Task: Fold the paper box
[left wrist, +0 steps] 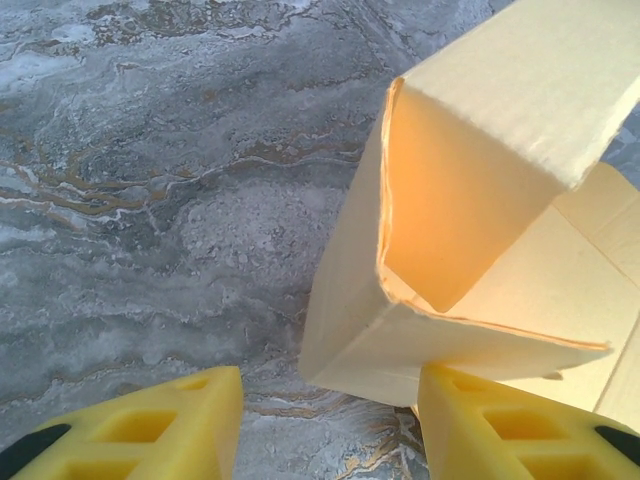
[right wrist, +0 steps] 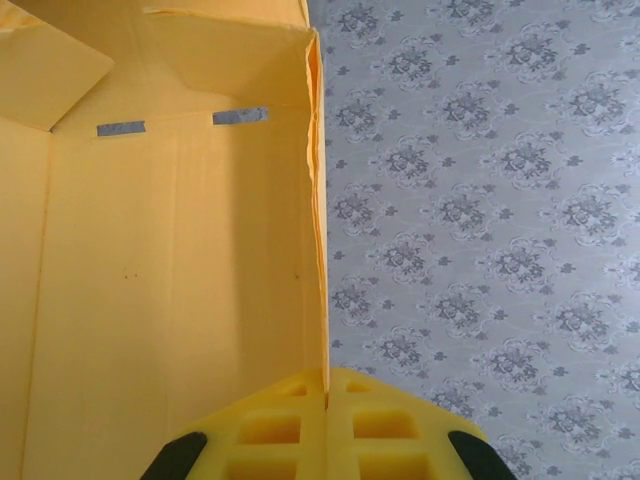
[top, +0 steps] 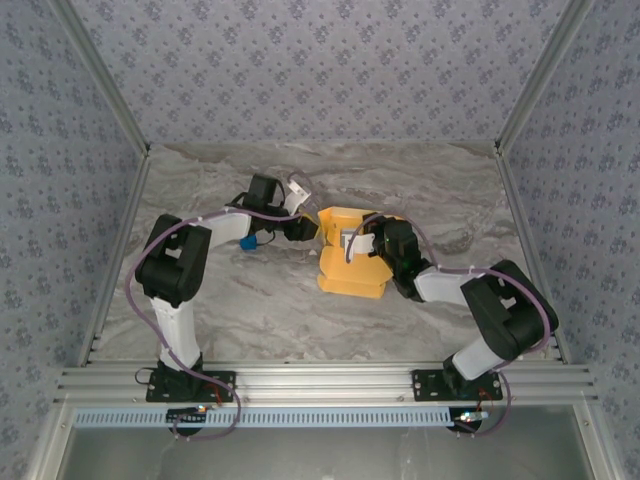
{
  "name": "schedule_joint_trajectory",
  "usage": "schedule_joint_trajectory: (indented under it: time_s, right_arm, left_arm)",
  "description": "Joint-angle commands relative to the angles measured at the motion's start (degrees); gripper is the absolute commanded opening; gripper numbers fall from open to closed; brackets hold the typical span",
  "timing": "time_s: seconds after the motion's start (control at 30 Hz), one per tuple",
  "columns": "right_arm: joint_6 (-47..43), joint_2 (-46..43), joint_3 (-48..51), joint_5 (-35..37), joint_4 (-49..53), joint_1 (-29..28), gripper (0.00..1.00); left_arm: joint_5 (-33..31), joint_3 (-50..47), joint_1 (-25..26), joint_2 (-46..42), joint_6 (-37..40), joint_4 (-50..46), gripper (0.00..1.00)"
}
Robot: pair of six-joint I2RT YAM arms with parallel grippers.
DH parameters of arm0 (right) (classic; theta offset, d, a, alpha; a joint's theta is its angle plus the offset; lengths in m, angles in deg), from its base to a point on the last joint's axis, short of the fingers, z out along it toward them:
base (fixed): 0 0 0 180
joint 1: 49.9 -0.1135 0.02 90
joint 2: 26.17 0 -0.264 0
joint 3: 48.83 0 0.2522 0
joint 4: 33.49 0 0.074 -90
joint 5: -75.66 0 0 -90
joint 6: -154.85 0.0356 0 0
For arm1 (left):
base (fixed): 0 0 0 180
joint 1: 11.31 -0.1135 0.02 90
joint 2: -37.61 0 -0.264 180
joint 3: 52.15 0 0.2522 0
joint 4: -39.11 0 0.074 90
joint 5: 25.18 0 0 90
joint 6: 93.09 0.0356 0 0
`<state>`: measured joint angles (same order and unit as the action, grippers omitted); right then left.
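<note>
The paper box [top: 352, 272], partly folded, sits at the middle of the tabletop [top: 250, 320].
The right gripper [right wrist: 327, 385] is closed tight on one thin wall of the box; a little farther, the left gripper [left wrist: 330, 410] stands about half open and grips nothing, with a box corner just beside it.

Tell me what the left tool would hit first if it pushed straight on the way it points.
Probably the paper box: its lower corner sits just ahead of the open left tool. Depth is unclear; the table lies underneath.
</note>
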<state>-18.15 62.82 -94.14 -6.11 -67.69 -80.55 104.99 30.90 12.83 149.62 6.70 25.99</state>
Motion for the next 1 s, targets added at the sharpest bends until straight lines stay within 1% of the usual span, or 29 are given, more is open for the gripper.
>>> schedule_joint_trajectory:
  time_s: [0.0,0.2,0.5,0.97]
  right_arm:
    - [1.3,1.6,1.0,-0.1,-7.0,-0.5,0.0]
    - [1.4,4.6,2.3,0.4,-12.9,-0.6,0.0]
    - [1.7,7.0,4.5,1.1,-17.5,-0.5,0.0]
    - [2.1,6.6,4.5,1.2,-16.2,-0.3,0.0]
  left_arm:
    - [2.9,2.5,0.4,0.9,2.9,-3.9,0.5]
    - [2.9,3.6,0.3,0.7,4.7,-6.5,0.5]
    - [4.0,3.0,-0.2,0.2,6.1,-7.6,0.5]
    - [6.3,4.1,-0.1,0.9,7.0,-7.2,0.51]
